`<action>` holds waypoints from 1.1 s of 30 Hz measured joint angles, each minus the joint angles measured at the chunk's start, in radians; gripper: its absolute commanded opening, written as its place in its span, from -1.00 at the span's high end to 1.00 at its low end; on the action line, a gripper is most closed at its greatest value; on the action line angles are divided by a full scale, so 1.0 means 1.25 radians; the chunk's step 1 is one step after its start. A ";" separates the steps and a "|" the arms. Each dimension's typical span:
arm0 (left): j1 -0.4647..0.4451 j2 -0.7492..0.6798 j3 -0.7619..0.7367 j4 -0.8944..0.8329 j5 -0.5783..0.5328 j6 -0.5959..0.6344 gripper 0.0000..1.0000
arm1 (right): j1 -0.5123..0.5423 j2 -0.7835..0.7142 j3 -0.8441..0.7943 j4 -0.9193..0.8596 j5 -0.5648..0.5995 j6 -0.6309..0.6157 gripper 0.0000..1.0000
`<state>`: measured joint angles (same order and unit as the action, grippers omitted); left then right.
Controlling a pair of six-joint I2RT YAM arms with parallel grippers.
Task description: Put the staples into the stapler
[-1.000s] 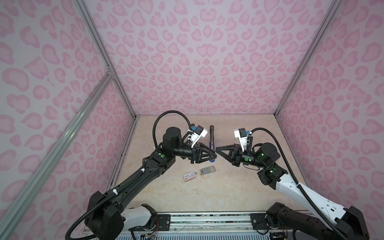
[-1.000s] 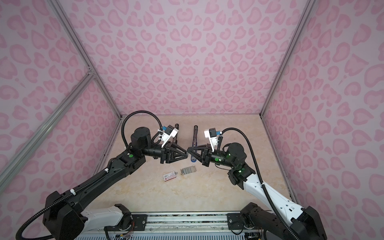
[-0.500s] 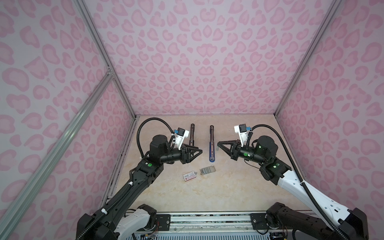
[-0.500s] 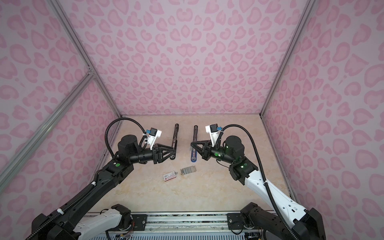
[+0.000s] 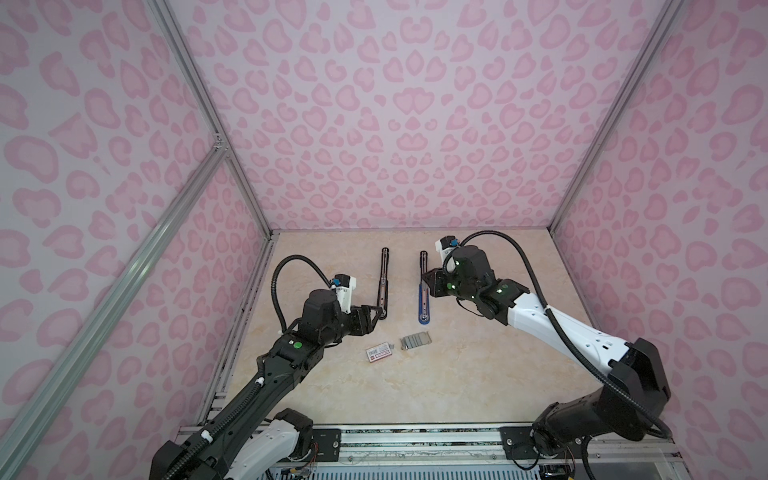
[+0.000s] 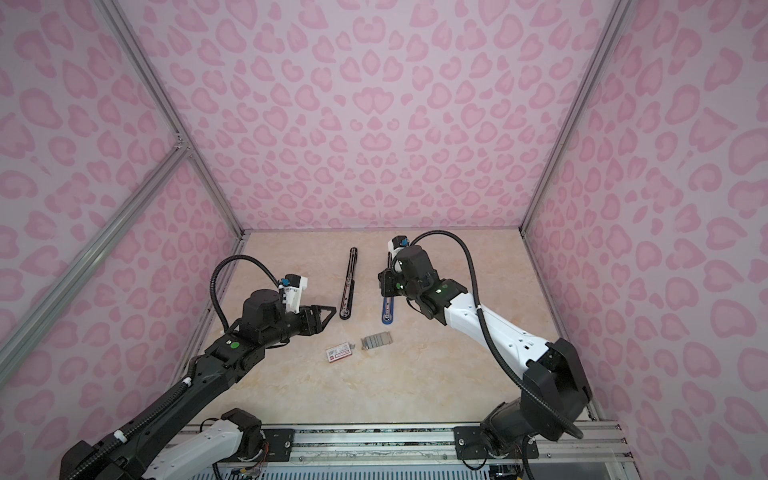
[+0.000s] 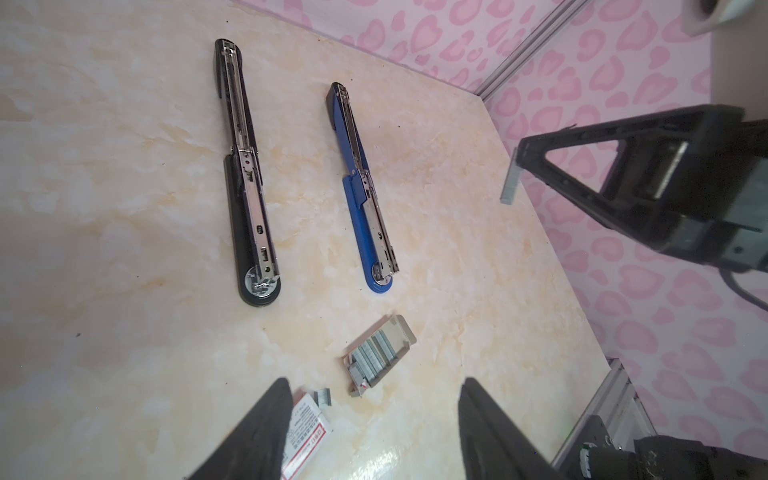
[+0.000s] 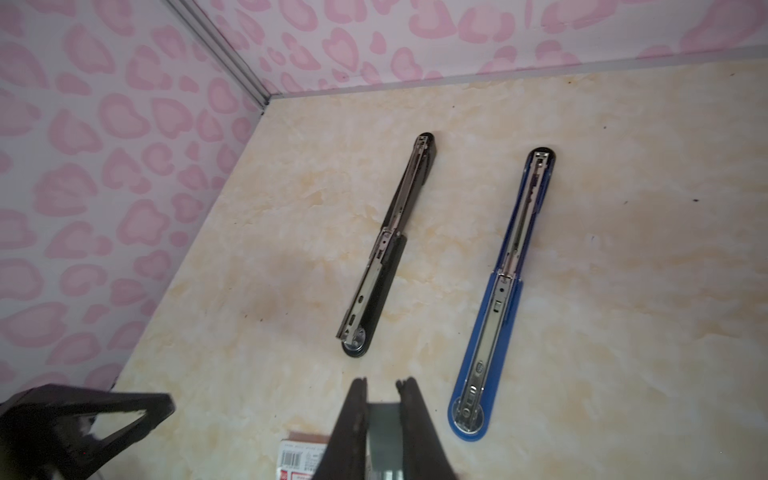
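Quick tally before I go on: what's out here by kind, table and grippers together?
Staplers: 2, black stapler and blue stapler, both opened flat.
Tray of staples: 1.
White box sleeve: 1.
Staple strips outside the tray: 2, short loose piece by the sleeve, strip in the right gripper.
Total: 6.

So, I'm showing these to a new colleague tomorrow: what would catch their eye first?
Inside pink-spotted walls, two staplers folded out flat, a black stapler and a blue stapler, lie side by side mid-table, metal channels up. The right gripper, by the blue one, is shut on a short strip of staples, while the left gripper stands open near the black one. Nearer the front lie a tray of staples and a small white box.
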<state>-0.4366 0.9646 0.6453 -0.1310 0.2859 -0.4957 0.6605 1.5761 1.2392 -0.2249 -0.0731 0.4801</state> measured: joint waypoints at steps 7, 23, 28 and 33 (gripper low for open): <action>-0.002 0.011 -0.006 0.014 -0.005 0.000 -0.45 | 0.012 0.152 0.070 -0.007 0.152 0.040 0.71; -0.020 0.021 -0.015 0.023 0.002 0.003 -0.46 | 0.008 0.322 0.171 -0.051 0.298 0.106 0.71; -0.033 0.035 -0.015 0.023 0.008 0.008 -0.46 | 0.003 0.335 0.171 -0.051 0.300 0.113 0.71; -0.038 0.049 -0.010 0.023 0.011 0.015 -0.46 | -0.005 0.358 0.185 -0.050 0.303 0.113 0.71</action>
<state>-0.4839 1.0252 0.6327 -0.1017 0.3000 -0.4767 0.6548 2.0232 1.4704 -0.2874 0.3054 0.6212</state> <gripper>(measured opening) 0.727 0.147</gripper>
